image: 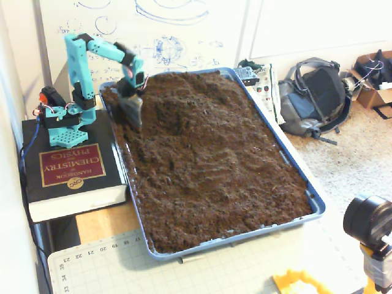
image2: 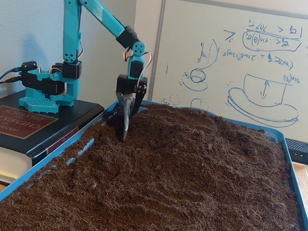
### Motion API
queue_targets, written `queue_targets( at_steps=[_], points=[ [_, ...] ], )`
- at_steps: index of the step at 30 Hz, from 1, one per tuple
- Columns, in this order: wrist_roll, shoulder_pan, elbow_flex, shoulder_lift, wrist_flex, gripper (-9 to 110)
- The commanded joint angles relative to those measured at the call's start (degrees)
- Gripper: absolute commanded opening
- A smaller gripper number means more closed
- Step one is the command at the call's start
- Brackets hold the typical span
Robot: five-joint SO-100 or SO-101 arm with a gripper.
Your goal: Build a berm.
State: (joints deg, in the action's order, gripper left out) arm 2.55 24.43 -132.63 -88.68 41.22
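Dark brown soil fills a blue tray [image: 318,206] [image2: 294,159]. The berm [image: 184,98] [image2: 192,127] is a raised mound of soil at the tray's far end, higher than the flatter soil toward the near end. My teal arm's gripper [image: 135,116] [image2: 126,126] carries a long metal blade as one finger and a short black jaw as the other. It points down at the berm's left flank, near the tray's left rim, and the blade tip touches or enters the soil. The jaws look shut with nothing between them.
The arm's base stands on a thick chemistry handbook [image: 67,168] [image2: 19,122] left of the tray. A whiteboard [image2: 250,62] is behind it. A backpack [image: 315,98] lies on the floor to the right, and a camera [image: 367,223] and cutting mat [image: 92,263] are at the front.
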Motion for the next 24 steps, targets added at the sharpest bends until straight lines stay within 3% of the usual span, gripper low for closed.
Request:
queue_targets(
  at_steps=[1, 11, 24],
  points=[
    [3.2, 2.6, -0.1, 1.4, -5.4, 1],
    [12.0, 6.5, 8.1, 7.2, -11.9, 1],
    [14.6, -2.5, 22.7, 11.5, -11.9, 0]
  ],
)
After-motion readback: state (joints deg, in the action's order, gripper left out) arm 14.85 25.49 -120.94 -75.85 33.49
